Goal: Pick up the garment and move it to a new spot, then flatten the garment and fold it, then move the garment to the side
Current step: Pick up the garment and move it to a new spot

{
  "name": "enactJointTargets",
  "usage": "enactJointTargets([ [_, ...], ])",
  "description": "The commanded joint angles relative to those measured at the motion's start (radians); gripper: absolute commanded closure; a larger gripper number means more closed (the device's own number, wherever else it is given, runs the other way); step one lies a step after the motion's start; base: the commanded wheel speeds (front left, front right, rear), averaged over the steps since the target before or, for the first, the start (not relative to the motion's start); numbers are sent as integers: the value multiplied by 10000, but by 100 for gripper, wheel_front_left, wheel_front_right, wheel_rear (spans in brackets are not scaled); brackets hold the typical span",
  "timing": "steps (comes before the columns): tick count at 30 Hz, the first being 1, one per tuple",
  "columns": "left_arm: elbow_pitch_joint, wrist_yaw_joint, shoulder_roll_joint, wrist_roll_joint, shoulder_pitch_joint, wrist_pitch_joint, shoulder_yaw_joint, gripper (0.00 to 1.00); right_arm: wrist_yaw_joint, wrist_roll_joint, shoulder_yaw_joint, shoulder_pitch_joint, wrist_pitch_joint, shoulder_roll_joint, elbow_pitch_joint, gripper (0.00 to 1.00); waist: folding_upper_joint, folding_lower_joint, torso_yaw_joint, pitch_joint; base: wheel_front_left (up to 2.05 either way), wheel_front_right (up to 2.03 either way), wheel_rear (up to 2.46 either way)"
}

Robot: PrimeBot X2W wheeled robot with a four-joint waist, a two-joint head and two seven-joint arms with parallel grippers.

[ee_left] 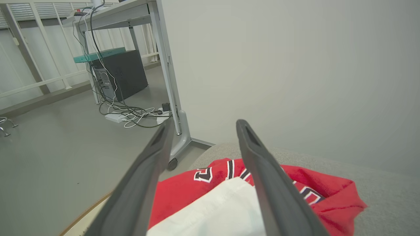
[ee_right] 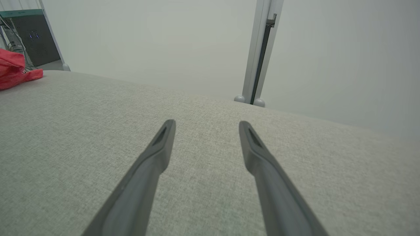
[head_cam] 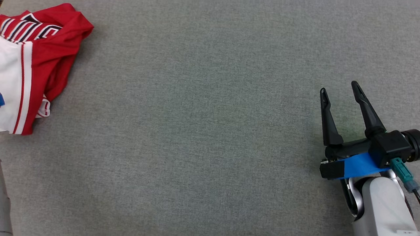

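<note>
Desk (ee_left: 131, 13) beyond garment (ee_left: 183, 193), left wrist view.

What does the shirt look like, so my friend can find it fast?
Start with the big grey table and look to its far left edge. There lies a crumpled shirt, bright red with a white panel, thin red stripes and black-and-white lettering. It is the one colourful thing on the plain grey cloth.
</note>
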Motion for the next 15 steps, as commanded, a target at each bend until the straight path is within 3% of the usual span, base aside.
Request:
enactJointTargets([
  [1, 499, -92, 189, -77, -325, 149, -67, 0, 1, -53, 57, -57, -39, -50, -202, 0, -3, -3, -125, 89, 0, 0, 0],
  [5, 1920, -285, 479, -34, -844, 817, -464, 0, 1, -132, 121, -13, -32, -51, -569, 0, -3, -3, -327, 312, 0, 0, 0],
  [15, 4508, -466, 473, -579, -1554, 2853, -1425, 0, 1, -220, 181, 39, 92, -51, -926, 0, -3, -3, -377, 370, 0, 0, 0],
])
